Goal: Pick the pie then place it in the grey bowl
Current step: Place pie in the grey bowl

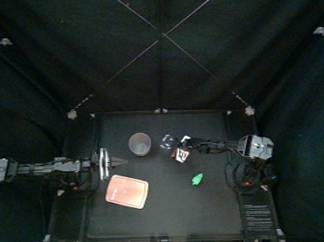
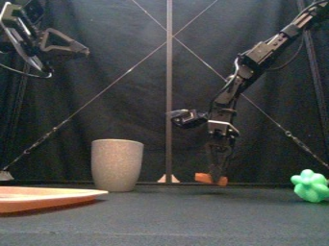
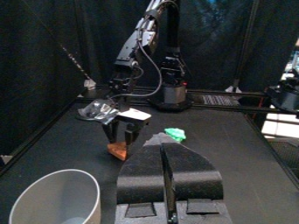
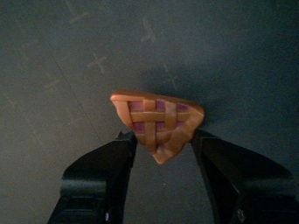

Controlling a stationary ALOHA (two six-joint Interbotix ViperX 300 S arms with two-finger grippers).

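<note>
Top high overhead; front low, level; both wrists, front share pie (image 4: 158,122).
</note>
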